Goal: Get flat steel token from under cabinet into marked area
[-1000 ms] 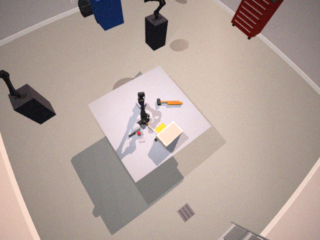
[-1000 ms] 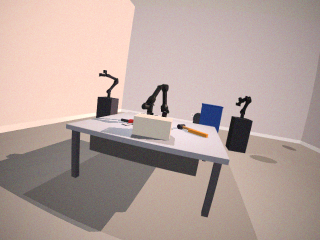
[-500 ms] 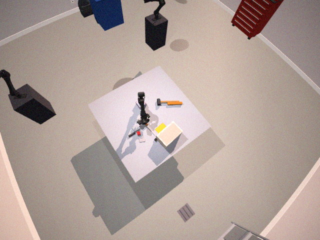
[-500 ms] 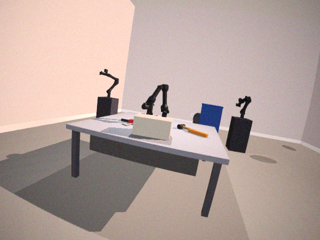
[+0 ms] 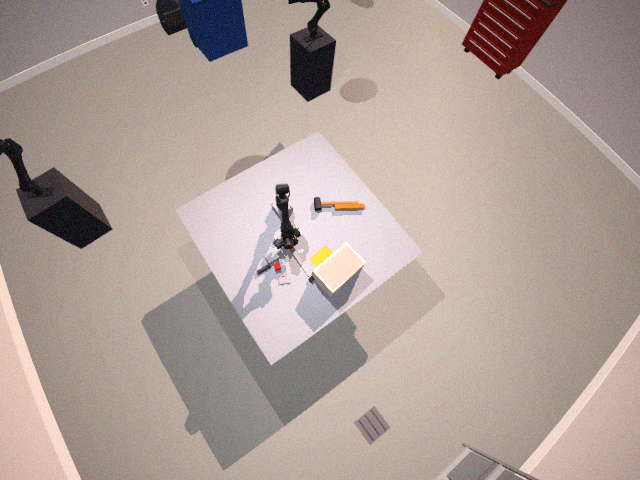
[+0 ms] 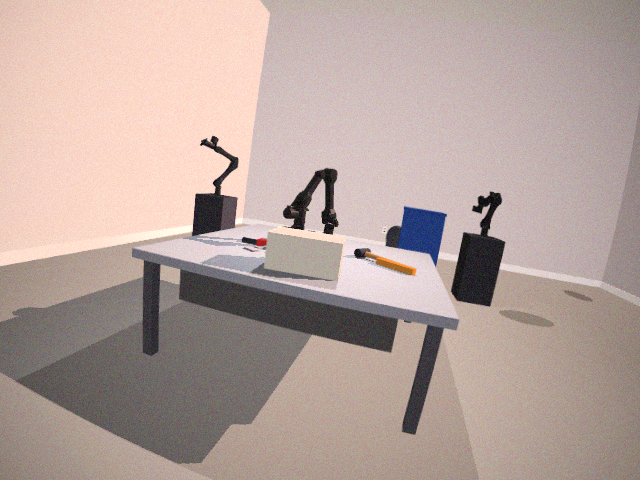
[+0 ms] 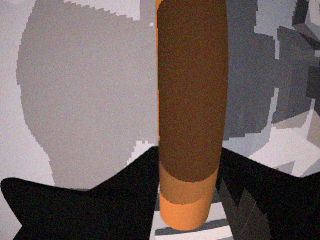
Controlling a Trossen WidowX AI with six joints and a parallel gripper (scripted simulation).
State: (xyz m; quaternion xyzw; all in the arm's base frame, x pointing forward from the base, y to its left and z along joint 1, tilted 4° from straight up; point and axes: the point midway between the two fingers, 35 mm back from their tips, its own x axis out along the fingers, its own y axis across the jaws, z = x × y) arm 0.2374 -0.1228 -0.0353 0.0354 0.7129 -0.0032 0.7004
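The cream cabinet (image 5: 338,268) (image 6: 305,253) stands on the table (image 5: 361,222) (image 6: 382,294). The yellow marked area (image 5: 321,255) lies beside it, on the side toward the arm. My gripper (image 5: 291,248) (image 7: 190,167) is shut on the orange handle (image 5: 292,249) (image 7: 192,100) of a thin rod tool. Its thin rod (image 5: 302,265) slants from the gripper toward the cabinet's left corner, outside the yellow area. Whether its tip touches anything is too small to tell. The cabinet hides the fingertips in the exterior view. The steel token and the vent slots cannot be made out.
A small black block (image 5: 311,279) sits at the cabinet's left corner. A red block (image 5: 277,266) (image 6: 261,241) adjoins a dark bar (image 5: 264,269) (image 6: 250,240). A pale flat piece (image 5: 284,280) lies near them. An orange-handled hammer (image 5: 346,205) (image 6: 392,265) lies across the table.
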